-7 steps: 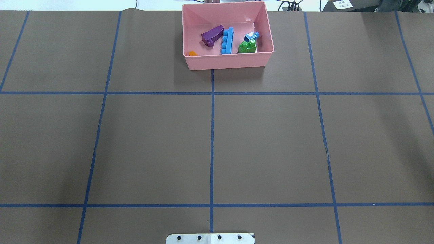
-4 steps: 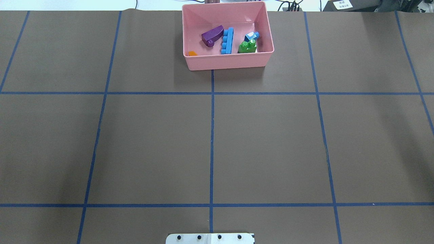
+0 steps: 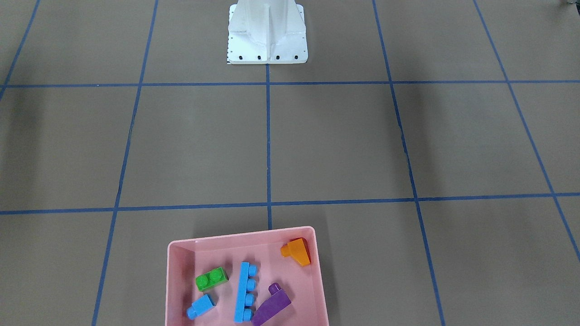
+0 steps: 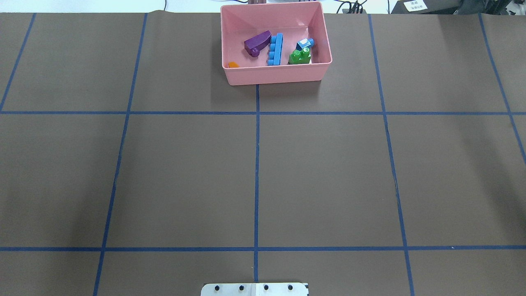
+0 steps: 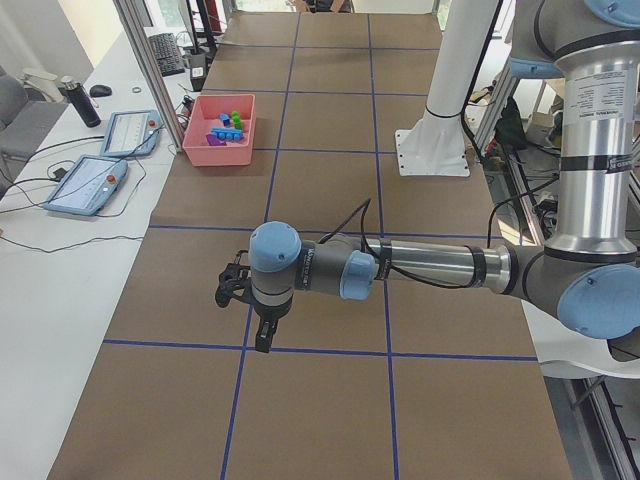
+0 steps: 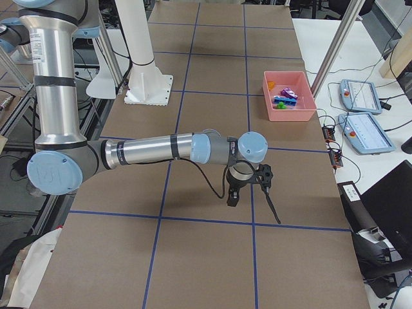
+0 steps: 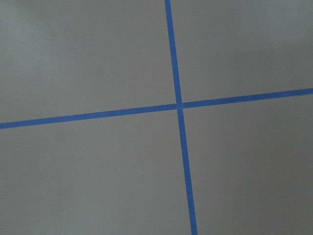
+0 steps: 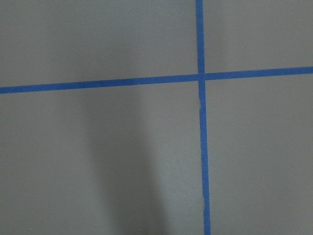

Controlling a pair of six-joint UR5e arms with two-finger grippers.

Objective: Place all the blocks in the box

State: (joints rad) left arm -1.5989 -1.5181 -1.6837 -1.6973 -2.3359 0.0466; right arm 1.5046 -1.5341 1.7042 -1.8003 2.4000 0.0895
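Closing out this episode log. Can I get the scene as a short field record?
box: pink box, at the table edge farthest from the robot
blocks in box: green block, small blue block, long blue block, purple block, orange block
blocks outside box: none seen
left arm: stretched over the table, away from the box
right arm: likewise
task: looks done

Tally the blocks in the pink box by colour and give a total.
Light blue: 2, the long bar and the small cube
purple block: 1
orange block: 1
green block: 1
Total: 5, all inside the pink box
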